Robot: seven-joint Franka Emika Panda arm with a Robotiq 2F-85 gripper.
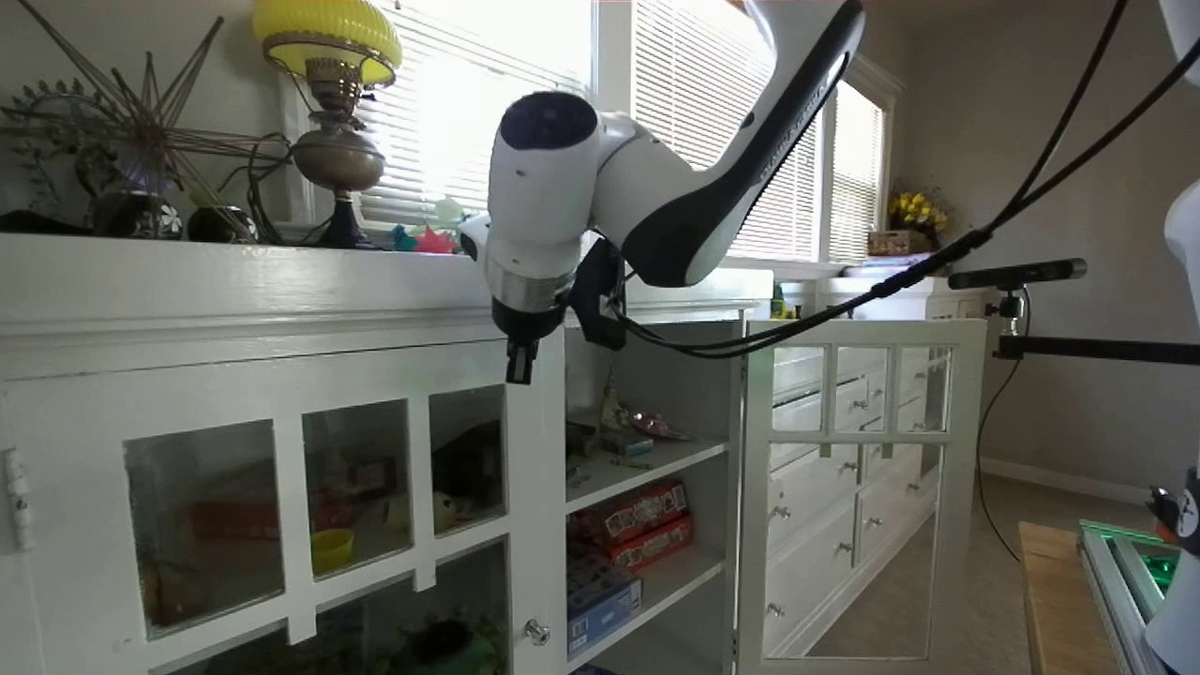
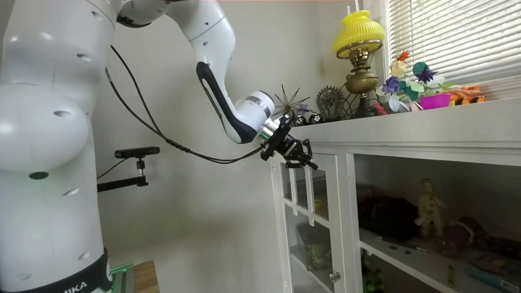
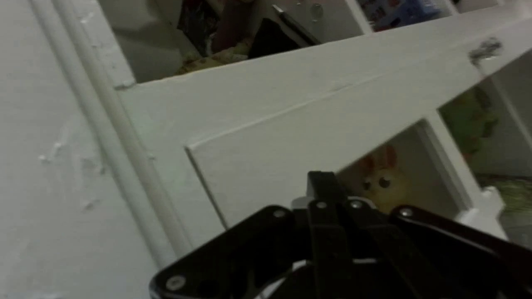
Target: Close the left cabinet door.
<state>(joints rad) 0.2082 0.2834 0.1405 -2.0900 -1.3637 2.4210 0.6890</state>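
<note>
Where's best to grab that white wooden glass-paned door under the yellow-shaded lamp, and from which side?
Probably by the shiny round knob, coming straight at its front: it juts from the flat frame of the white door, near the edge opposite the white hinge. The black gripper, now closed, would need opening first.

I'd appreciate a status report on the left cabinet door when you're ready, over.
Pincer shut, near upper corner of left cabinet door; contact unclear. Door looks shut, or nearly so. No obstruction seen.

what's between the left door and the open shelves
The wrist view shows only a bare white post between the left door and the open shelves.
</note>
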